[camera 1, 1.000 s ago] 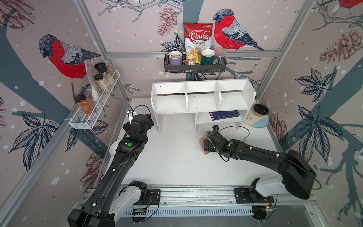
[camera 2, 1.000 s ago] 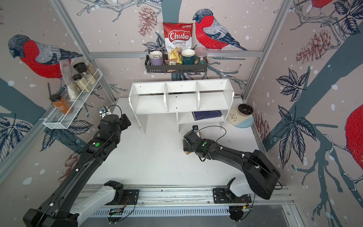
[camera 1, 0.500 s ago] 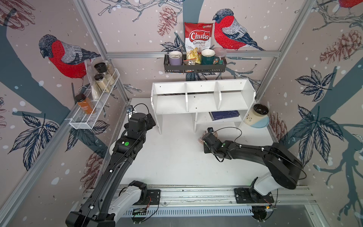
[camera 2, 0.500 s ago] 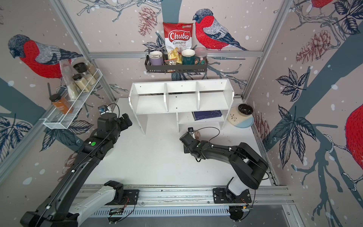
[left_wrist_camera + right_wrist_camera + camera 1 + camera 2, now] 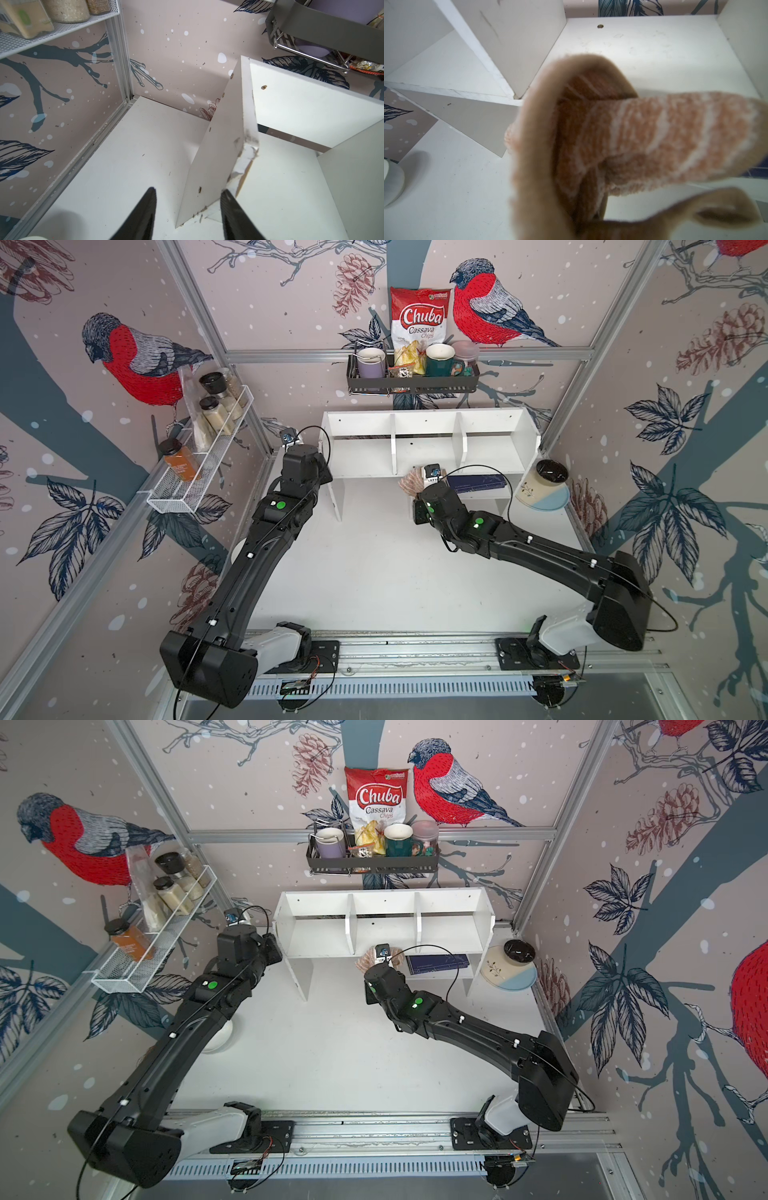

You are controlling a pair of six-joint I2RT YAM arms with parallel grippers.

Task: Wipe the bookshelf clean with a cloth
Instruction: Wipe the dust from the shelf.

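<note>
A: Now, which step is running?
B: Approach: right hand (image 5: 415,489) is pinching cloth (image 5: 408,484), hovering just before bookshelf (image 5: 428,423), middle compartment (image 5: 426,456); left hand (image 5: 189,207) is straddling end panel (image 5: 218,145), grip unclear. Next: pressing cloth down inside.

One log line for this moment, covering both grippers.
left gripper: open, straddling end panel of bookshelf | right gripper: shut on cloth, by bookshelf front edge | contact: unclear

Right gripper (image 5: 417,492) closed on the cloth (image 5: 409,486) and lifted it from the table (image 5: 374,564) to the bookshelf (image 5: 490,435) front edge; left gripper (image 5: 189,193) advanced, jaws narrowed astride its left end panel.
</note>
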